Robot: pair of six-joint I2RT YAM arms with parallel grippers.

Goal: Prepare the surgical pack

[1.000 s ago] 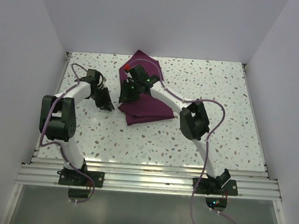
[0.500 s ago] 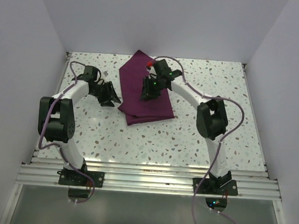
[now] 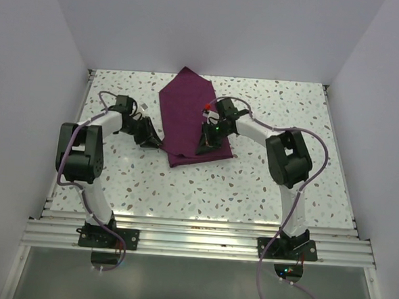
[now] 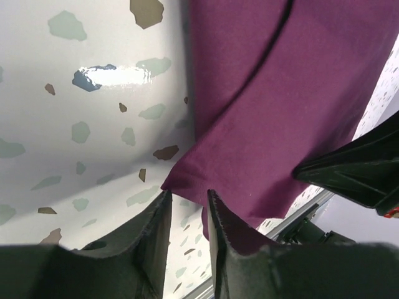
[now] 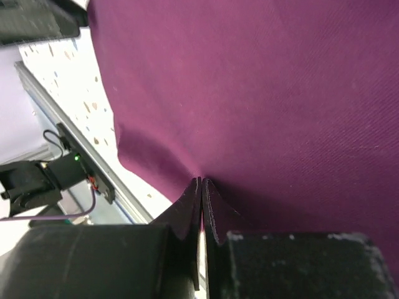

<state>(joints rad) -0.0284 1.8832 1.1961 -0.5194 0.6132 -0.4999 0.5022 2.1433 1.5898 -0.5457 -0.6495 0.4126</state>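
The surgical pack is a plum-purple cloth folded into a long flat bundle on the speckled table, running from the far middle toward me. My left gripper sits low at its left edge. In the left wrist view the left gripper is open, with table showing between the fingers and a corner of the cloth at their tips. My right gripper rests on the bundle's near right part. Seen from the right wrist, the right gripper is shut, and the cloth puckers into its tips.
White walls enclose the speckled table on three sides. An aluminium rail with both arm bases runs along the near edge. The right arm's black finger reaches into the left wrist view over the cloth.
The right gripper travelled from the cloth's left edge to its near right part and shut on the fabric. The left gripper slid right to the cloth's left edge.
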